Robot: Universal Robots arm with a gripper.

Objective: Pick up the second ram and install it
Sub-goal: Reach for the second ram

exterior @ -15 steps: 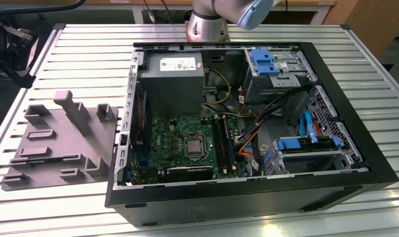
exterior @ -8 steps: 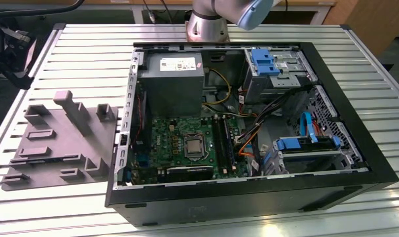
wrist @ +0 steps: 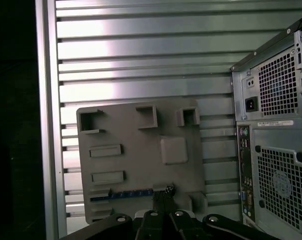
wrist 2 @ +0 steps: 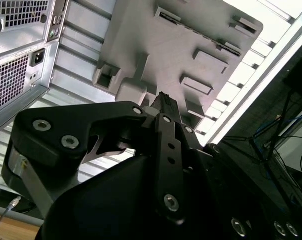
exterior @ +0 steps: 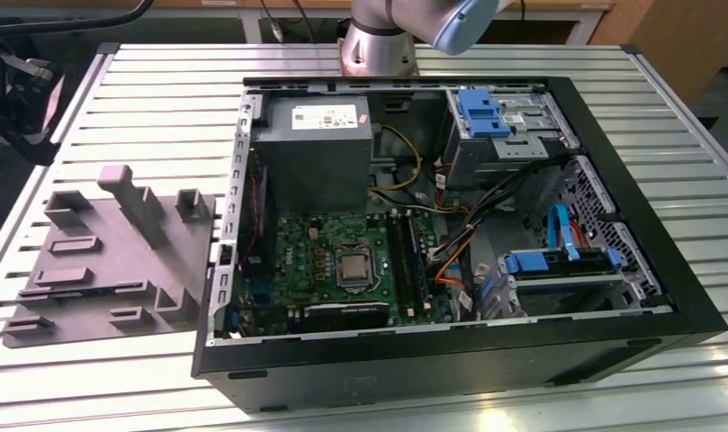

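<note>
The slatted metal table (exterior: 159,99) is carrying an open computer case (exterior: 460,360) and, on the exterior view's left, well apart from its circuit board, a grey holder tray (exterior: 100,270). In both wrist views the arm is hanging above that tray, beside the case's rear panel. The tool (wrist: 164,196) is pointing down at the tray with its fingers looking pressed together and pinching nothing. The second ram (wrist: 122,194) is sitting on edge in a tray slot, showing in the first wrist view as a thin dark strip with bluish flecks, one end lying close to the tool's tips.

By my judgement the pick-up is only beginning: the stick is lying untouched. Grasping it is calling for spread fingers, squared across the thin board near its middle.
</note>
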